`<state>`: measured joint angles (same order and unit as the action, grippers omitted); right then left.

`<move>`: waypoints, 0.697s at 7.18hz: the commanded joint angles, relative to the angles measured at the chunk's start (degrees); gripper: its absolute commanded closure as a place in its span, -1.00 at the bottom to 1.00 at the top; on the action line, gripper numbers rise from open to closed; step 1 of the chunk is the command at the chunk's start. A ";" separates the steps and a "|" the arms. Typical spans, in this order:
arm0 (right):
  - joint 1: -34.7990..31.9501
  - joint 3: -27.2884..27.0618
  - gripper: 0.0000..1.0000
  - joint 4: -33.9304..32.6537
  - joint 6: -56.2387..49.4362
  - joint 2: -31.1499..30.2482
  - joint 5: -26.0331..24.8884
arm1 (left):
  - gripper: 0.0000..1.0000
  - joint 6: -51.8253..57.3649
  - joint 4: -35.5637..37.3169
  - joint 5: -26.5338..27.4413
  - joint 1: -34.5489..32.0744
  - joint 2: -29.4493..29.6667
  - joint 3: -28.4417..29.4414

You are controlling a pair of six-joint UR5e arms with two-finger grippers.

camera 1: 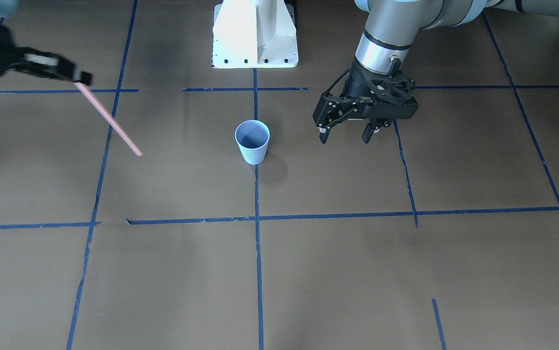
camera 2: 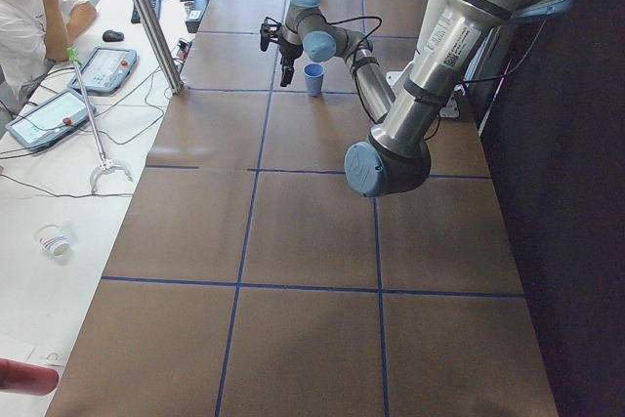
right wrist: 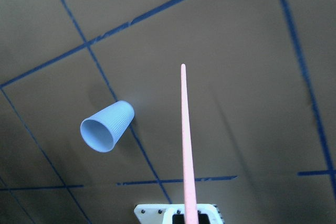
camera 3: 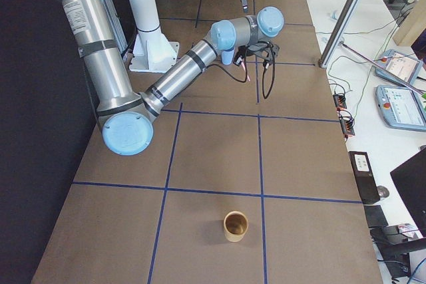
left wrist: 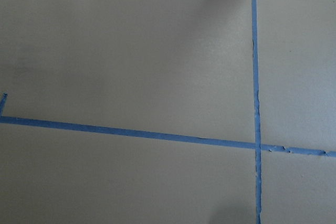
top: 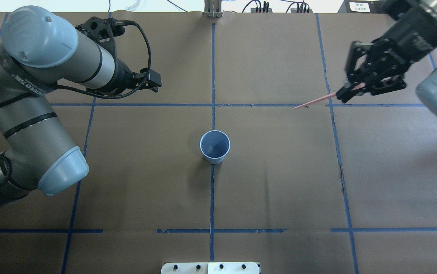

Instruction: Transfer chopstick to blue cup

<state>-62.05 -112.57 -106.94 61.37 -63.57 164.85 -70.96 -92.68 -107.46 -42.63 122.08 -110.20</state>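
Observation:
The blue cup (camera 1: pixel 252 141) stands upright and empty at the table's middle, on a blue tape line; it also shows in the overhead view (top: pixel 215 146) and the right wrist view (right wrist: pixel 106 126). My right gripper (camera 1: pixel 77 77) is shut on one end of the pink chopstick (camera 1: pixel 109 119), held in the air and slanting down toward the cup, well to the cup's side. The stick also shows in the overhead view (top: pixel 313 102) and the right wrist view (right wrist: pixel 186 145). My left gripper (camera 1: pixel 345 138) is open and empty, hovering on the cup's other side.
The white robot base (camera 1: pixel 255 34) stands behind the cup. A small brown cup (camera 3: pixel 235 225) stands far off at the table's right end. Blue tape lines cross the brown table. An operator and tablets (camera 2: pixel 59 95) are beside the table.

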 commanded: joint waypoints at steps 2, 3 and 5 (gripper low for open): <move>10.88 13.11 0.90 15.52 15.18 13.60 -0.32 | -1.00 -0.14 -1.62 -0.03 -0.26 -0.26 1.48; 12.12 15.95 0.89 15.62 15.18 16.00 -0.40 | -1.00 -0.23 -2.07 -0.03 -0.18 -0.61 1.48; 12.92 18.42 0.89 16.05 15.00 17.07 -0.58 | -1.00 -0.41 -2.07 -0.03 -0.09 -0.61 1.48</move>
<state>-49.85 -96.34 -91.31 76.38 -47.54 164.38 -71.26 -94.67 -107.49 -42.79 121.48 -108.75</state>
